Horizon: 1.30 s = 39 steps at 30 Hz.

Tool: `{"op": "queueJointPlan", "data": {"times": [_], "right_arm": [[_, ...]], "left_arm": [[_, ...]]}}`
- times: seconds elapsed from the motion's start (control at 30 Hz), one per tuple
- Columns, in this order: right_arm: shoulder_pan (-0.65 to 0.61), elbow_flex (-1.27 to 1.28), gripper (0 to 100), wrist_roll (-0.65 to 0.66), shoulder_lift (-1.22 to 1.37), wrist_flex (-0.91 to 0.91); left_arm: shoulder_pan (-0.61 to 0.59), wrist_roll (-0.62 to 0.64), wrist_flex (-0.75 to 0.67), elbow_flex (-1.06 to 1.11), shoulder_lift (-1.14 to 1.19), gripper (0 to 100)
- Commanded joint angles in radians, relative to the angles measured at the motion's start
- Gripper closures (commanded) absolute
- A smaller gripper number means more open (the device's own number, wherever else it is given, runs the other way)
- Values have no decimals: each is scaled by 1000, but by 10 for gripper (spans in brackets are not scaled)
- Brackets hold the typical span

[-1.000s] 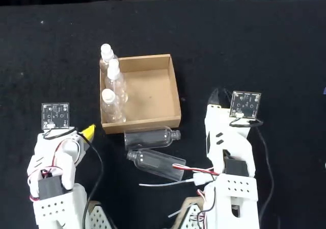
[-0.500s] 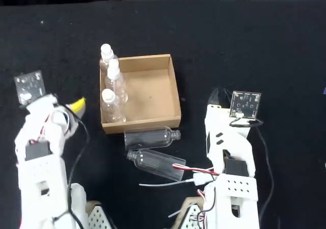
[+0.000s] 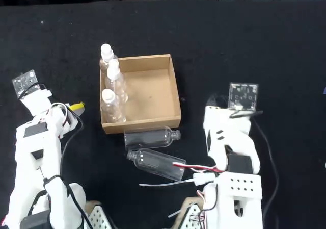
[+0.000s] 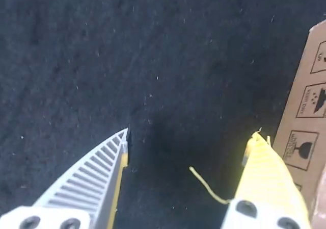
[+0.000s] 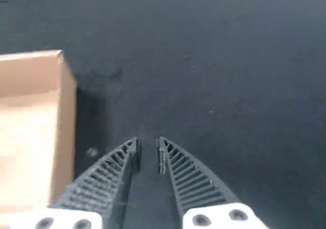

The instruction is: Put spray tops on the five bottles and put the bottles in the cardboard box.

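On the black table, an open cardboard box sits between two robot arms. Three clear bottles stand in a row along its left wall, each fitted with a white spray top: one at the far corner, one in the middle and one nearest the arms.

Just outside the box's near wall lie two uncapped bottles on their sides. The nearer bottle rests just beside that wall, its open neck pointing right. The second lies a little farther from the box, close against the first, with its neck pointing left.

Left of the box and apart from it, the left gripper hangs over bare cloth. In the left wrist view, the left gripper has its jaws spread wide and empty, the yellow finger on the side nearer the box. The box's outer wall there carries black printed handling symbols, with lettering too small to make out.

Right of the box and also apart from it, the right gripper points away from the arm bases. The right wrist view shows the right gripper with its dark jaws nearly together, only a slit between them and nothing held. A corner of the box stands off to one side ahead of it.
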Motion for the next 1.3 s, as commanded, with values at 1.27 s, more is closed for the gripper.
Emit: {"op": "queueJointPlan", "data": {"times": [1.27], "right_arm": [[-850,-354,691,483,576,697]], "left_arm": [[-119,74,-124,47,21,668]]}}
